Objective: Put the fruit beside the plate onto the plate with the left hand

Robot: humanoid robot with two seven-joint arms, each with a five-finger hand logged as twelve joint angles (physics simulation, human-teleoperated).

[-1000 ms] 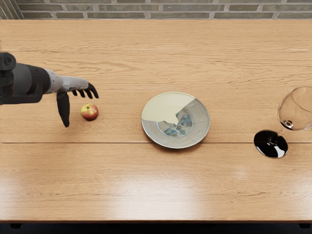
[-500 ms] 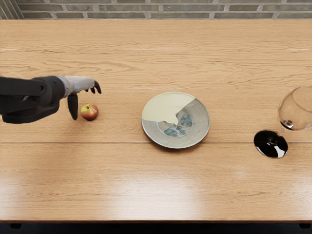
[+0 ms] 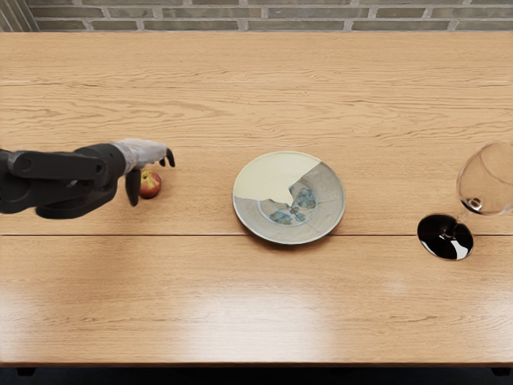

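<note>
Now my fingers [image 3: 169, 157] are loosely spread and slightly hooked, holding nothing; their dark tips hang over the far side of the apple [image 3: 150, 184], while my thumb [image 3: 132, 187] points down along its left flank. Whether the thumb touches the skin I cannot tell from the head view, but nothing is clamped around the fruit. My left hand [image 3: 144, 154] sits over and a little left of the apple, with the dark forearm [image 3: 60, 178] reaching in from the left edge. The apple rests on the bench [image 3: 256, 305], well apart from the plate [image 3: 327, 215] to its right, so the fruit is not yet where it belongs. I judge this to be the reach-and-enclose step: the hand is placed for a grasp, but the grasp itself is not made. The next move calls for lowering the palm a touch and curling the fingers behind the apple while the thumb presses in from the left, so that the round fruit is caught between them rather than nudged away and sent rolling. After that come a lift and a carry to the right, then a release over the plate's middle. A wine glass [image 3: 482, 183] stands tilted far off at the right edge, clear of that path. My right arm does not show.
</note>
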